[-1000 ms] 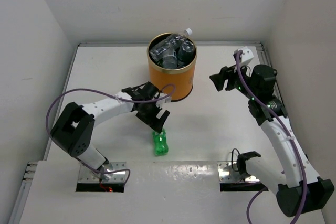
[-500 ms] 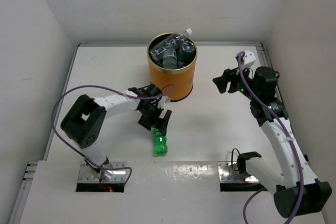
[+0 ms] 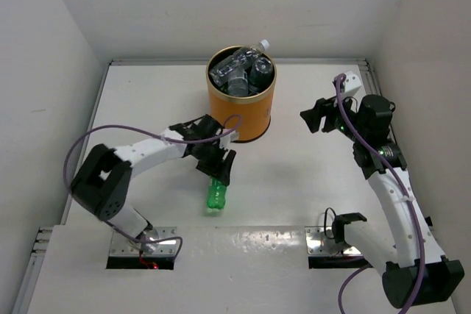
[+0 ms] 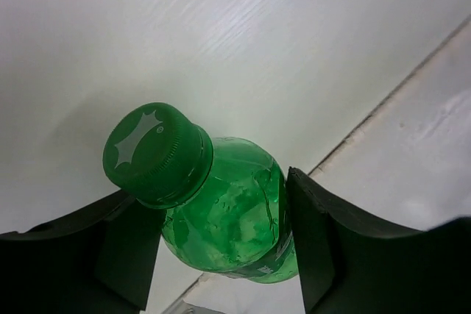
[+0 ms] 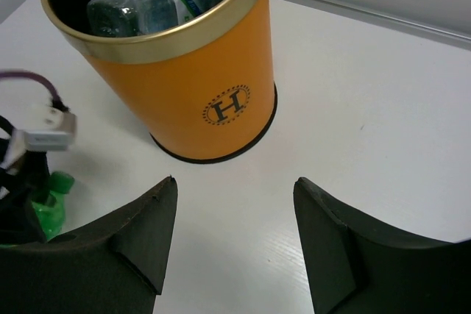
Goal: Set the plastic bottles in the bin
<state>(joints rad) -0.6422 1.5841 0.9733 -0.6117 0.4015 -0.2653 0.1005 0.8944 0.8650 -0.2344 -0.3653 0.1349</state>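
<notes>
A green plastic bottle [image 3: 215,195] with a green cap hangs tilted just off the table, near the front edge. My left gripper [image 3: 218,170] is shut on its shoulder; in the left wrist view both black fingers [image 4: 318,240] press the bottle [image 4: 228,226] below its cap. The orange bin [image 3: 243,117] stands at the back centre, filled with several clear bottles [image 3: 237,71], one poking over the rim. My right gripper [image 3: 314,114] hovers open and empty to the right of the bin. In the right wrist view this gripper [image 5: 235,234] faces the bin [image 5: 188,86] and the green bottle [image 5: 47,209].
White walls close in the table on the left, back and right. A raised white ledge [image 3: 243,244] with two metal arm mounts runs along the front. A purple cable [image 3: 96,137] loops above the left arm.
My left gripper has closed on the green bottle, which has turned from lying flat to hanging tilted and shifted slightly left. The right arm has barely moved.
</notes>
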